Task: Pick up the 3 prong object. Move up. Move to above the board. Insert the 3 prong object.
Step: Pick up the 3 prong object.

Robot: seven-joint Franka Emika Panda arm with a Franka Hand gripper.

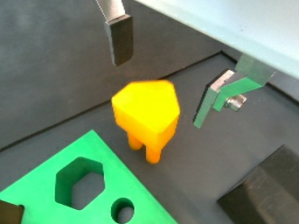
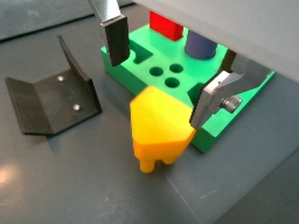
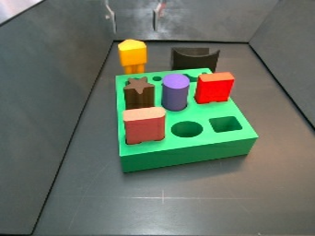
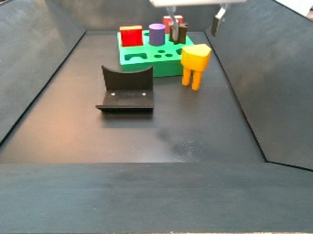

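On the dark floor (image 4: 146, 137), the 3 prong object (image 2: 159, 129) stands beside the board (image 2: 239, 105); gripper (image 2: 163, 63) spread above.

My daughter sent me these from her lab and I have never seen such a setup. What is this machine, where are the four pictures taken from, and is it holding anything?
It is a robot arm ending in a two-finger gripper. The silver plates with dark pads are its fingers.

Two pictures come from cameras on the arm's wrist, looking down past the fingers. Two come from cameras fixed beside the table.

On the dark floor stands the 3 prong object, an orange-yellow piece on short legs. Near it sits the board, a big green block with shaped holes. A red block, a purple cylinder and two brownish pieces already stand in it. The dark L-shaped fixture belongs to the rig. A dark arch-shaped block lies behind the board.

The gripper holds nothing: it hangs open above the 3 prong object.
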